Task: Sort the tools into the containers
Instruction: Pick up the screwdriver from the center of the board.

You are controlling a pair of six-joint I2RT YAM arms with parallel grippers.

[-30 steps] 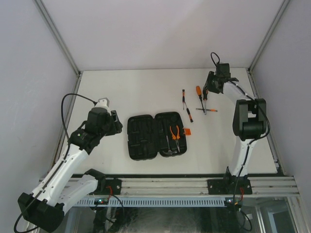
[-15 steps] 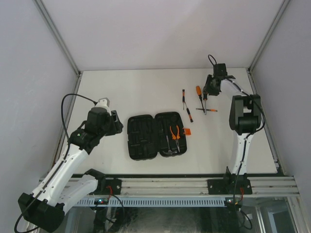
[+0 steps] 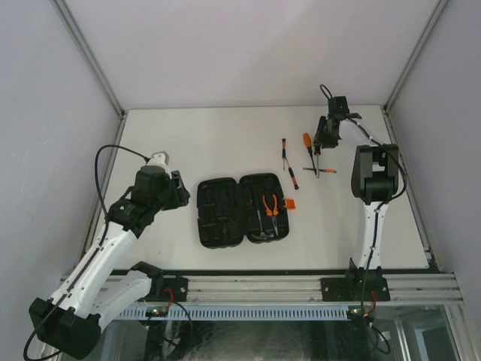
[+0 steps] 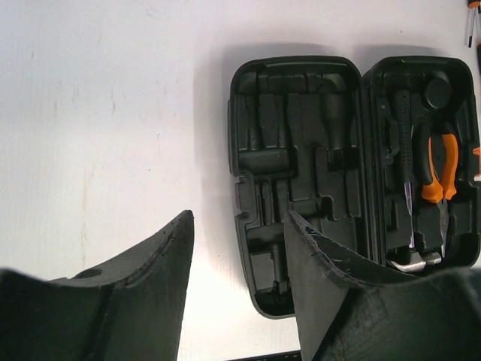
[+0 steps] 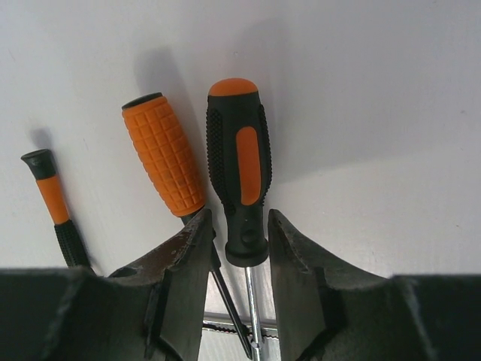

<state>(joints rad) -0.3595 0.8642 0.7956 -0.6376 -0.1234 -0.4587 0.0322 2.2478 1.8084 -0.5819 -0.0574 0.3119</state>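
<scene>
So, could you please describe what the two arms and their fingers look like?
Both the left arm and right arm have slim white links joined by bulky black joint housings, on black bases. A thin black cable loops off the left one; another curls above the right wrist. The fingers are matte black, wedge-shaped and scuffed; one right finger shows brownish wear.

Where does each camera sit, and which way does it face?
Top external: above and behind the arms, looking down on the table; both show.
Left wrist: looking down on the open tool case; left gripper shows.
Right wrist: low over the screwdrivers; right gripper straddles one.
Shared: top and left wrist both show the pliers.
</scene>
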